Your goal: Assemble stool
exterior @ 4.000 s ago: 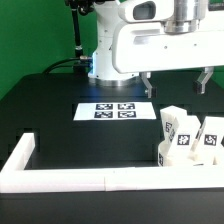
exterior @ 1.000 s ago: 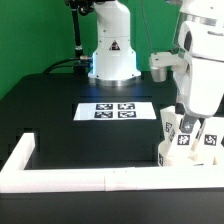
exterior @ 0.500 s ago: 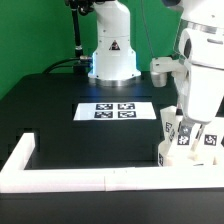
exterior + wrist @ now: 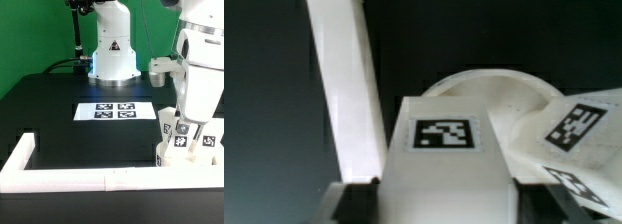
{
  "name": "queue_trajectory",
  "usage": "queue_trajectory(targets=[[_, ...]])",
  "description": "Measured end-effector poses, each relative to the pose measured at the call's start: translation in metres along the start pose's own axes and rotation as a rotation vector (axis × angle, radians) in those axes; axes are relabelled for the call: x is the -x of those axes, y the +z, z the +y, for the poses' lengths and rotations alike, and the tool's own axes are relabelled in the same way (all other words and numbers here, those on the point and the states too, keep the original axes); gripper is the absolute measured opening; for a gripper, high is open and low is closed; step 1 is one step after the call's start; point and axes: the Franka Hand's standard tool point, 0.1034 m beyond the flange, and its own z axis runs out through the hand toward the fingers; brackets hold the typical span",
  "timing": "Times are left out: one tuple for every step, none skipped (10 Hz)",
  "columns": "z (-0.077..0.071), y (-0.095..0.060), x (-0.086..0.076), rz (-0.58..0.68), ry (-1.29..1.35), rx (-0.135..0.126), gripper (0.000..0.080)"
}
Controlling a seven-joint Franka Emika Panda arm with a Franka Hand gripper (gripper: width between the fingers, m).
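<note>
change: the jaws, spread wide a second ago, are now pinched on a leg block (image 4: 446,140).
place: exterior view's right, standing on the seat (image 4: 491,85), near the border wall (image 4: 80,180).
meaning: grasp looks made; turning the leg in place likely next.

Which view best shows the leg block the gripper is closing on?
The wrist view: the leg block fills the frame, tag facing the camera, between the gripper fingers. In the exterior view the arm hides most of that block, leaving only its tagged face among the other blocks.
</note>
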Motion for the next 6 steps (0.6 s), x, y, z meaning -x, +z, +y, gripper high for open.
queue_trajectory(targets=[[0.0,0.0,0.001,0.0,0.023,0.0,0.0335],[0.001,0.001,0.003,0.003,0.043,0.001,0.0335],[0.004,0.002,0.009,0.007,0.163,0.006,0.0335],[0.003,0.002,0.011,0.0,0.336,-0.007,0.0335],[0.002,0.003,0.011,-0.012,0.469,-0.021,0.0335],[0.001,0.003,0.011,-0.035,0.617,-0.054,0.0335]])
